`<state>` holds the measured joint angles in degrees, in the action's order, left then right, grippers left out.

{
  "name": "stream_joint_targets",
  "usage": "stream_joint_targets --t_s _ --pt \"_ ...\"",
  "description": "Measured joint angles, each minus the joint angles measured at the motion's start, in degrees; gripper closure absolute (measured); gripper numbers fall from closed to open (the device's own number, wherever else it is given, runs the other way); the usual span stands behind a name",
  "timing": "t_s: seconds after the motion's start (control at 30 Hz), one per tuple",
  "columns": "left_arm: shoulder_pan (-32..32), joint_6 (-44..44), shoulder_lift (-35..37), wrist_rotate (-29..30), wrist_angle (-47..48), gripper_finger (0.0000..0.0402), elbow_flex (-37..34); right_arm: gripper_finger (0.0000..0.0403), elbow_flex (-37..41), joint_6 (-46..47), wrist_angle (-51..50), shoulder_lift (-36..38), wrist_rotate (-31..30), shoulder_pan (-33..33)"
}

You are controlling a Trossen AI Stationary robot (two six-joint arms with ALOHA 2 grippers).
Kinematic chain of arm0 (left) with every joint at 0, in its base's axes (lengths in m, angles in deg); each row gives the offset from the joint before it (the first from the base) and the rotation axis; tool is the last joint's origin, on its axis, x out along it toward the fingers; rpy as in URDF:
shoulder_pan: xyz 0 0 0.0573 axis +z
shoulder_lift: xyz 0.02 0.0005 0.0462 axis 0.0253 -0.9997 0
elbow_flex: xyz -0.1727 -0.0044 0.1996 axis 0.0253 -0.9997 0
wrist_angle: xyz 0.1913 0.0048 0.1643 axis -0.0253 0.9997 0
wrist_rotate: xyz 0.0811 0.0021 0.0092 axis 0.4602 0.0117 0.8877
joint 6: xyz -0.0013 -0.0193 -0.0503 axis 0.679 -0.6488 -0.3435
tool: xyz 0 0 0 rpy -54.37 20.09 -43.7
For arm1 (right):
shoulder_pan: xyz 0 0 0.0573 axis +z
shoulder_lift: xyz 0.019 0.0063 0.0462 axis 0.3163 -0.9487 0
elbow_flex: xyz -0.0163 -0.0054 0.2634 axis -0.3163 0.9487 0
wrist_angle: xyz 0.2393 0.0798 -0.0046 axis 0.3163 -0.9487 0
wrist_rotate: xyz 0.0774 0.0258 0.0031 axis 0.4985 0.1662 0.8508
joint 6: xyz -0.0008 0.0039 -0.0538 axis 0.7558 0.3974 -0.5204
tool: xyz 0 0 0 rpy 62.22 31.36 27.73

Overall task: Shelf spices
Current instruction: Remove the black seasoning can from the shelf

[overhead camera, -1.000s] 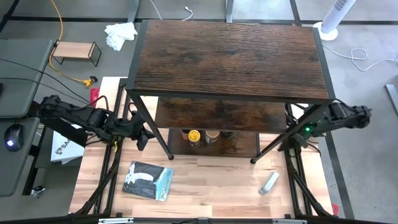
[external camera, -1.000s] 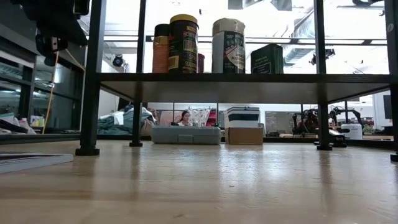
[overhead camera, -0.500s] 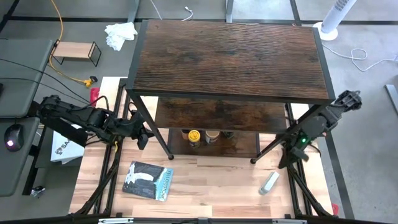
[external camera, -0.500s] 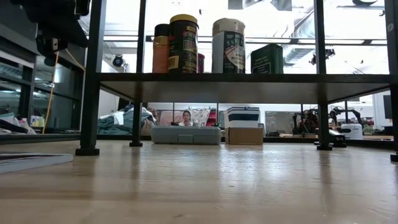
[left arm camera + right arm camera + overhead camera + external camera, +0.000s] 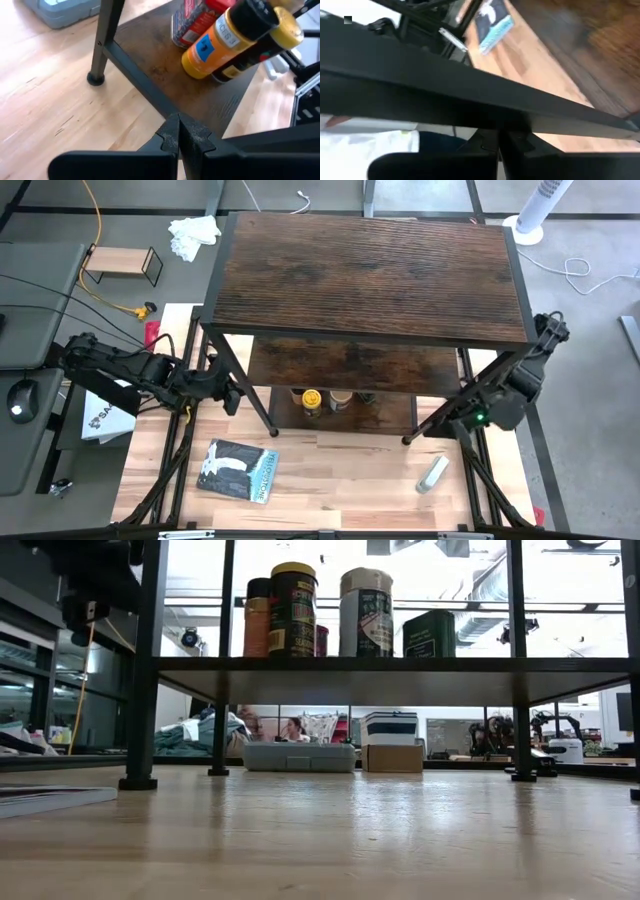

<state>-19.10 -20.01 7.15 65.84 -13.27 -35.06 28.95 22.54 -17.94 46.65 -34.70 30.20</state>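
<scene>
All five spice jars (image 5: 318,612) stand upright on the shelf (image 5: 370,270) lower board, just ahead of the clenched, empty left hand (image 5: 178,136); right hand (image 5: 498,142), also clenched empty, sits off the front right corner.

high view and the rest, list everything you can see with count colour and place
shelf: one, dark brown boards on a black frame, standing on the table
spices: at least four visible, yellow-lidded, tan-lidded, brown and dark ones, grouped on the lower board
table: one, light wood
packet: one, blue-grey, flat on the table front left
tube: one, grey-white, lying front right
small rack: one, light wood, on the floor
left hand: shut, empty, by the shelf's left front leg
right hand: shut, empty, at the shelf's right side
</scene>
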Motion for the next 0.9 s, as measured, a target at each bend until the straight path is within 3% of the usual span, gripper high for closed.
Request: stream_joint_targets --t_s 0.43,0.9 --pt "-0.56 0.16 -0.83 -1.14 -5.28 0.0401 0.00 0.0403 -0.02 5.59 -19.39 -1.50 -15.76 -6.82" --pt "-0.96 -0.13 -0.85 0.48 -5.36 0.0401 0.00 0.0403 0.06 -6.06 -23.40 -1.50 -18.83 -24.22"
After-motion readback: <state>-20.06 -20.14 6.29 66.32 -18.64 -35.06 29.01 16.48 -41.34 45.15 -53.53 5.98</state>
